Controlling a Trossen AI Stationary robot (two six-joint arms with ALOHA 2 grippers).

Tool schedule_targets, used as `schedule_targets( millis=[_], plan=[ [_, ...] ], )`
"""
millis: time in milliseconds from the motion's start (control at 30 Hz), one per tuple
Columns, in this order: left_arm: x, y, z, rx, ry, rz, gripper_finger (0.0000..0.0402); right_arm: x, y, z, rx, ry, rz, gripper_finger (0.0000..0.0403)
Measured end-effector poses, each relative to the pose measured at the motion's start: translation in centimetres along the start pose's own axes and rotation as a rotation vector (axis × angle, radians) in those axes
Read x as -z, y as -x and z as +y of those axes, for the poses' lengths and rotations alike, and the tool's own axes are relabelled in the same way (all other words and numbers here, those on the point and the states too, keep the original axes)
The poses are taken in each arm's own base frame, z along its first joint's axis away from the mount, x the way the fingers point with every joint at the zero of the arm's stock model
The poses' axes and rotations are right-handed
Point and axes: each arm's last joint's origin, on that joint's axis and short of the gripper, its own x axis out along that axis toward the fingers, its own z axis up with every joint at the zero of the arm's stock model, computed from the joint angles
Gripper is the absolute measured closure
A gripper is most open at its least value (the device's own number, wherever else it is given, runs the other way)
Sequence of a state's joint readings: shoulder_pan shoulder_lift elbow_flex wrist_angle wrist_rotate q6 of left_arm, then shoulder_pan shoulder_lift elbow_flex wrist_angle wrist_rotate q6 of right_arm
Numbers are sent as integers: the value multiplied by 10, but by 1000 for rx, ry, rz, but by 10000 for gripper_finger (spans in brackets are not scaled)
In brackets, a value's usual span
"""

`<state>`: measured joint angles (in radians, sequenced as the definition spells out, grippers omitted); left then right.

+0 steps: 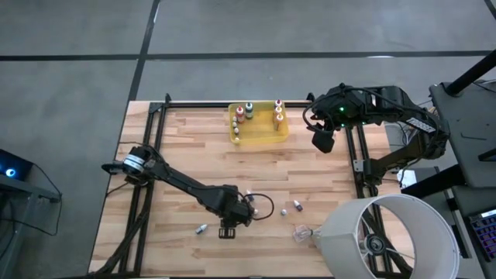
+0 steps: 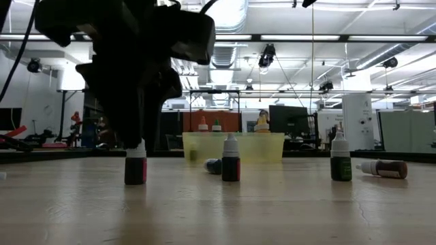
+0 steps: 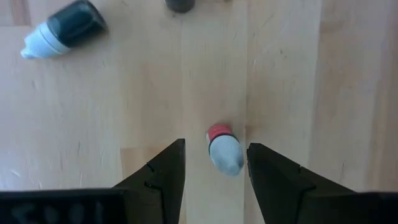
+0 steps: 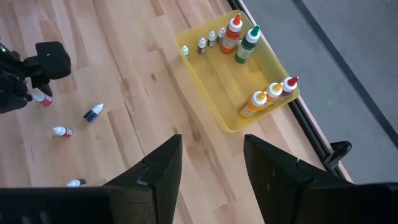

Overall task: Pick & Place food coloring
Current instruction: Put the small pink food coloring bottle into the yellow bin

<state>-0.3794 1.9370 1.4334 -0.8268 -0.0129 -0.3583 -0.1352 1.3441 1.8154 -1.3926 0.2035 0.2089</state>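
One food coloring bottle (image 3: 222, 149), red-bodied with a white cap, stands upright on the wooden table. My left gripper (image 3: 216, 144) points down over it, open, one finger on each side of the cap with a gap on both sides. In the low view the gripper (image 2: 136, 139) hangs just over that bottle (image 2: 135, 167). More food coloring bottles (image 1: 291, 208) lie or stand loose near the table's front. Others stand in the yellow tray (image 1: 263, 138) at the far edge. My right gripper (image 4: 212, 138) hangs open high above the table, beside the tray's right end.
A dark bottle with a white cap (image 3: 62, 31) lies close beyond my left gripper. Another bottle (image 1: 201, 229) lies to its left. A clear plastic scrap (image 1: 301, 232) and a large white cylinder (image 1: 387, 236) sit at the near right corner. Black rails (image 1: 358, 163) run along the table's sides.
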Motion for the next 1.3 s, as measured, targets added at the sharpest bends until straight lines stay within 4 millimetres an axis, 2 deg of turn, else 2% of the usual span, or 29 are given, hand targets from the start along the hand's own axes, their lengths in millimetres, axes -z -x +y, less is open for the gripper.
schedule_targets(
  millis=[967, 1300],
  plan=[
    [0, -2, 0, 29, -4, 15, 258, -1, 0, 0, 1, 0, -14, 239],
    [0, -2, 0, 30, -9, 15, 305, -1, 0, 0, 2, -1, -15, 239]
  ],
)
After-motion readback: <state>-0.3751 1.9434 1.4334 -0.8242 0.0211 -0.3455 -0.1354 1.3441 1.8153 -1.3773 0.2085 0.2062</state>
